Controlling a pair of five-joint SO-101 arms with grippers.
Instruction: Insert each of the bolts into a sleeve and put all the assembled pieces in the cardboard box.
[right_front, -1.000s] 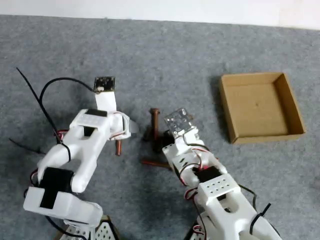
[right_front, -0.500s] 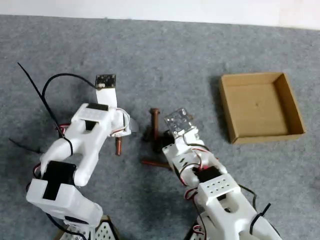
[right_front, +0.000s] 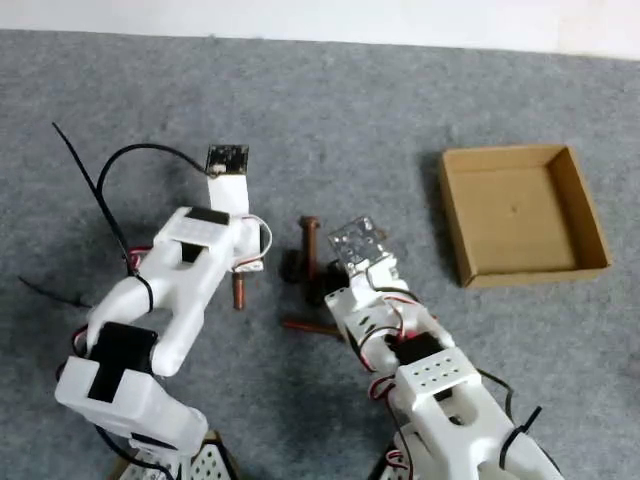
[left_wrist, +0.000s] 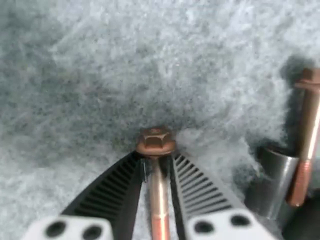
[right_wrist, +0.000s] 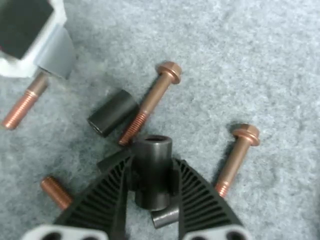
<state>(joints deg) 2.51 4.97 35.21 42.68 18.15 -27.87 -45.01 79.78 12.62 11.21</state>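
Clamping a bolt (left_wrist: 156, 145) lengthwise (head outward), left pincer (left_wrist: 156, 159); right pincer (right_wrist: 152, 161) grasps sleeve (right_wrist: 151, 176).

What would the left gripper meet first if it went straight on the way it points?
Probably bare grey carpet: the bolt in the left gripper lies flat on it, nothing else ahead; depth unclear.

The cardboard box (right_front: 453, 220) sits on the worktop (right_front: 350, 110), well right of a bolt (right_front: 310, 248) with a sleeve (right_front: 291, 266) just beside it.
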